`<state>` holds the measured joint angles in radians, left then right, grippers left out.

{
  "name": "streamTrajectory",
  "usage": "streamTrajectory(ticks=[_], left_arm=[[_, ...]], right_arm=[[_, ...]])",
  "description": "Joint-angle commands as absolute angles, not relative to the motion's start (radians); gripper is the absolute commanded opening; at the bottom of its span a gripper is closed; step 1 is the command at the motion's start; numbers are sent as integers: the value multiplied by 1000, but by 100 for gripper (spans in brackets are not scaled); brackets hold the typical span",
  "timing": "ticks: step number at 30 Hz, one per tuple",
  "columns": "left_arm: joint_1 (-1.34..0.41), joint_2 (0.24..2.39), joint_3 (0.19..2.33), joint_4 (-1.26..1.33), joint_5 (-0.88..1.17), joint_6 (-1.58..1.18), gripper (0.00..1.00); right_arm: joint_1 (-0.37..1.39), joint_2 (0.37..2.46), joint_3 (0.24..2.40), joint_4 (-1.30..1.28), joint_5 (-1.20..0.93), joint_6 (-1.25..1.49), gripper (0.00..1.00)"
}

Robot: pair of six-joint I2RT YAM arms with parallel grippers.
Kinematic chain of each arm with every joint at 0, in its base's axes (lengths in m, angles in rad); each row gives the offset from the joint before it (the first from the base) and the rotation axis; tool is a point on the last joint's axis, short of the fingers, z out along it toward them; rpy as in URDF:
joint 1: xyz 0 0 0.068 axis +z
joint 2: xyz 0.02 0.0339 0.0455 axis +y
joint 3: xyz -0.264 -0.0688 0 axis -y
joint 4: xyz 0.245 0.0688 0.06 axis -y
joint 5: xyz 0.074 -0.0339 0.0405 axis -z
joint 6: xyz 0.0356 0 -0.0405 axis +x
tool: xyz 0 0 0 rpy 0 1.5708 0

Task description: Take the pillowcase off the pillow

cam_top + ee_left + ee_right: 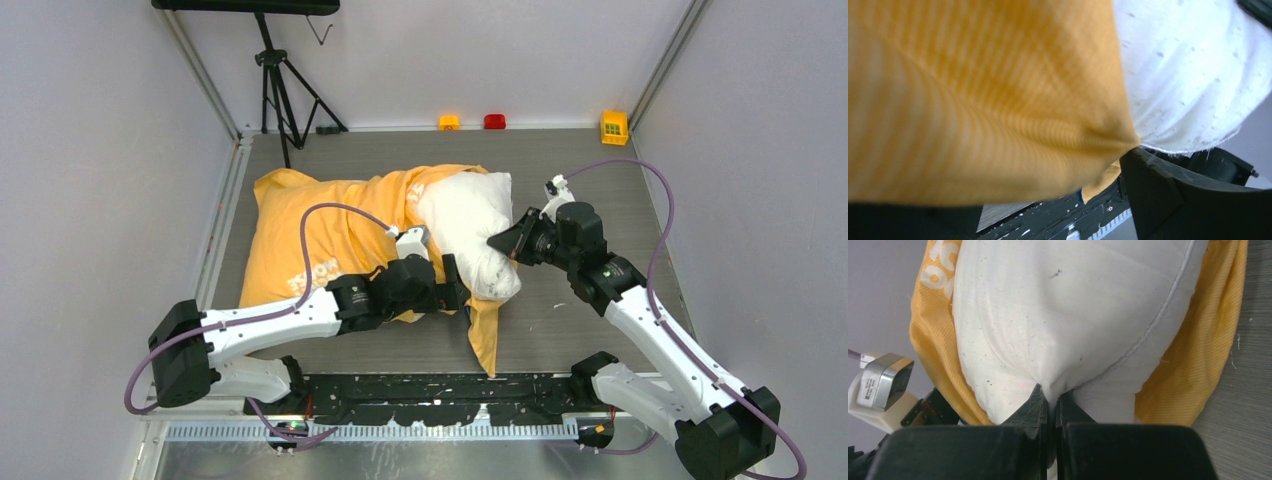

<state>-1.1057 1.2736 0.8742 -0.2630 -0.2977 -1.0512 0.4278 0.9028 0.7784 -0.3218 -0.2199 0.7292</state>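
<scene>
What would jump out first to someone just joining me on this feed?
The big orange-yellow pillowcase sprawls mid-table, with the white pillow bulging out of its right end. The right gripper is pinching the pillow's exposed end, while the left gripper sits at the pillowcase's near edge.

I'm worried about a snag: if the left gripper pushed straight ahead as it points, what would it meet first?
Most likely the pillowcase: its orange fabric lies right before the left gripper, with the pillow beside it; depth is unclear.
</scene>
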Motion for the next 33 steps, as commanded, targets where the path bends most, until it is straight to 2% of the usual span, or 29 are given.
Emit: streamTrajectory(ticks=[1, 4, 9, 12, 15, 18, 20, 28, 33], left_arm=[[-1002, 1257, 802, -210, -302, -1091, 81], [-910, 1161, 707, -246, -323, -1057, 75], [-788, 933, 620, -465, -503, -993, 68], [-728, 806, 599, -571, -600, -956, 59], [-680, 717, 595, -617, -639, -918, 50], [-670, 696, 617, -629, -641, -878, 48], [-669, 711, 653, -649, -631, -848, 49], [-670, 763, 932, -739, -486, -648, 73], [-669, 792, 1182, -822, -456, -548, 84]], right_arm=[[433, 832, 933, -304, -167, 745, 0], [433, 812, 1036, -432, -46, 702, 0], [433, 782, 1160, -565, 185, 643, 0], [431, 751, 1160, -572, 288, 639, 0], [431, 738, 1149, -572, 322, 651, 0], [429, 755, 1149, -572, 293, 663, 0], [430, 772, 1150, -563, 249, 669, 0], [430, 907, 1191, -471, -72, 687, 0], [429, 963, 1193, -407, -156, 708, 0]])
